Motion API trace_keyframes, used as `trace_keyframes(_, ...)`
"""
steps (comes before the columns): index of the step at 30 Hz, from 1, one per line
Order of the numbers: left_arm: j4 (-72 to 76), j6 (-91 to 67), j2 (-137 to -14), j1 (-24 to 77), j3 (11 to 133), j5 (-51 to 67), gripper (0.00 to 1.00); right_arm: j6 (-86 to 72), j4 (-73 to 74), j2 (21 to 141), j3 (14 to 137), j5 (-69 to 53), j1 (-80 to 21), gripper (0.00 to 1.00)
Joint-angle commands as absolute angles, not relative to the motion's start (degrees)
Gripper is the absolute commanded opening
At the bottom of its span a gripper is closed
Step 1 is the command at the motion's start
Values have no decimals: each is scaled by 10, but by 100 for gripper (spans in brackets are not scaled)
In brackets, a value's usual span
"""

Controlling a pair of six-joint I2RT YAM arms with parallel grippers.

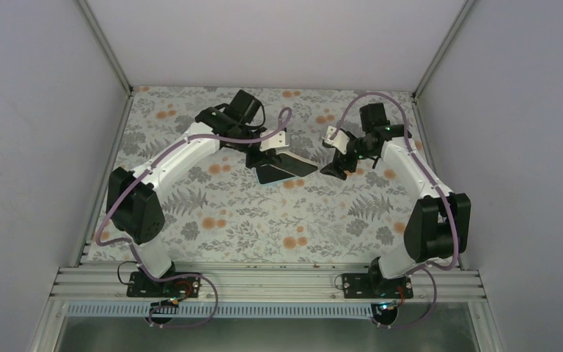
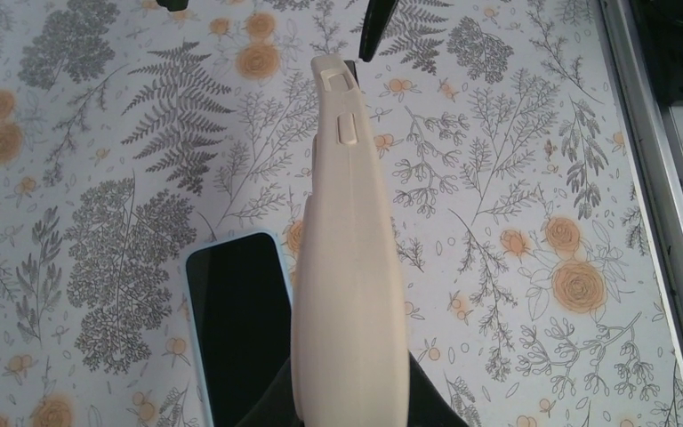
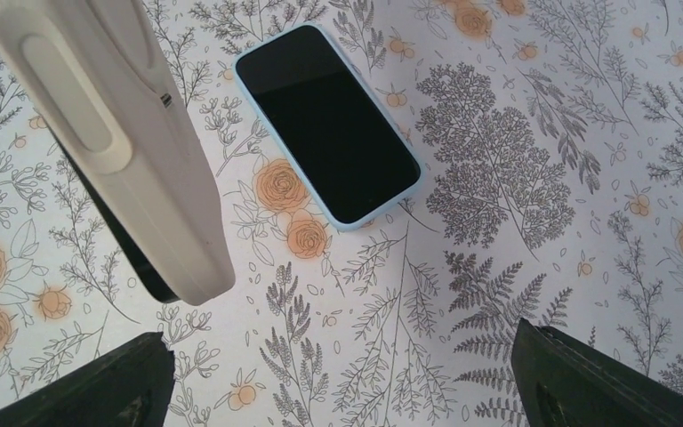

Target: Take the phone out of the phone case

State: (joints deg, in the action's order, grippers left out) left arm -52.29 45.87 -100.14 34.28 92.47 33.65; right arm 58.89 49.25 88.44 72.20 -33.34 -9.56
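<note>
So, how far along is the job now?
Not done yet; the phone lies on the table, screen up. In hand: the left gripper holds the beige phone case off the table; the right gripper is open, holding nothing. Left: perhaps handing the case to the right gripper.

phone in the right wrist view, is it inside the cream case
No, the phone lies flat and screen-up on the floral table, clearly apart from the cream case beside it.
</note>
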Motion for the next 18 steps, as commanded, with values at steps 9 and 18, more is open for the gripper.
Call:
trace_keyframes(9, -513, 462, -997, 349, 948, 362, 2, 574, 450, 897, 732, -333, -95, 97)
trace_keyframes(18, -512, 459, -1005, 356, 953, 359, 2, 568, 456, 915, 750, -355, -94, 96)
